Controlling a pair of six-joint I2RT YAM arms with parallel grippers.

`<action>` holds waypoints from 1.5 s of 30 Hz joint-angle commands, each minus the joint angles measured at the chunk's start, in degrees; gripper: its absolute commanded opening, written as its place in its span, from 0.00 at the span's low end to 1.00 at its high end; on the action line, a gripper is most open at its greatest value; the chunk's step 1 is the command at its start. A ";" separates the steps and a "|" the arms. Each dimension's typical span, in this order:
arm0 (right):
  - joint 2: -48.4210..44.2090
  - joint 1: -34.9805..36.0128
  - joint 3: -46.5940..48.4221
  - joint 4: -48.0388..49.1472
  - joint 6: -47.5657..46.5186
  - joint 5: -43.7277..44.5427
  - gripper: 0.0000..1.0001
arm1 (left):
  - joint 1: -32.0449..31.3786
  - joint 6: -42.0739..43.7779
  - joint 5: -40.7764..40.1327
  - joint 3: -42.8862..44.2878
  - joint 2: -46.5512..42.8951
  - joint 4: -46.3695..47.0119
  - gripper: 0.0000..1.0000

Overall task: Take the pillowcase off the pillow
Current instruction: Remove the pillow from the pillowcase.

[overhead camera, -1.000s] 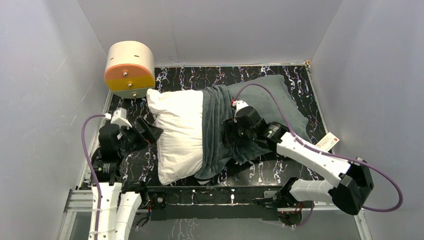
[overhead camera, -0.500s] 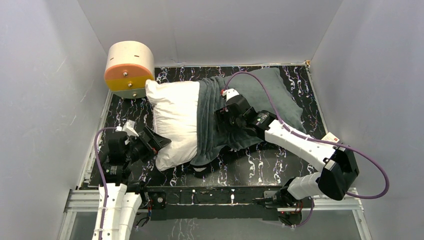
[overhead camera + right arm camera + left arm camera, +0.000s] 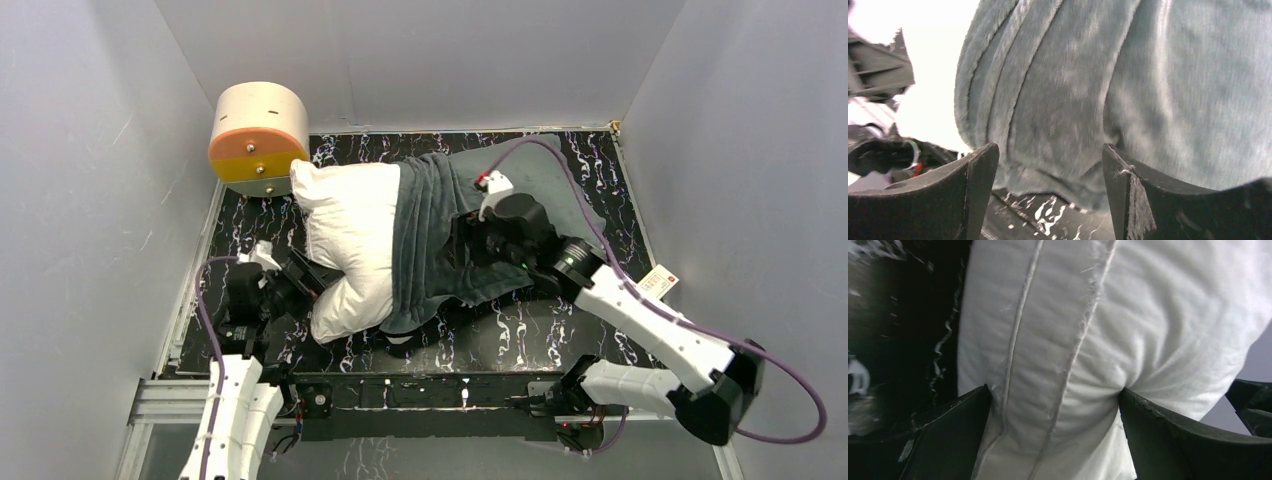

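The left gripper is wide open, with the near-left corner of the white pillow lodged between its fingers. The pillow lies on the bench, its right half inside the grey-green pillowcase, which is bunched in folds. The right gripper is spread wide at those folds.

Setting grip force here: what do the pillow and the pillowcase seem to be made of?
The pillow looks like plain white woven cloth with a matte finish, perhaps cotton or a blend: it has stitched seams with frayed threads, and the soft stuffing bulges. The pillowcase looks like grey-green plush, likely a synthetic fleece: it has a short fuzzy pile and soft rolled folds.
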 commanded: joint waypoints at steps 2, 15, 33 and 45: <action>-13.37 -0.16 -12.16 4.01 13.09 -2.47 0.85 | 0.14 -6.46 23.05 -9.38 3.05 23.97 0.85; -30.44 -0.18 -34.49 13.24 31.54 -1.29 0.88 | 0.15 -1.13 19.01 -2.15 3.02 12.59 0.00; -16.46 -0.16 -33.98 26.47 27.80 7.93 0.21 | 0.19 4.89 15.47 5.21 2.35 0.88 0.00; -18.16 -0.20 -24.13 0.93 17.81 41.48 0.00 | 0.19 9.99 -3.30 13.29 2.58 -10.65 0.00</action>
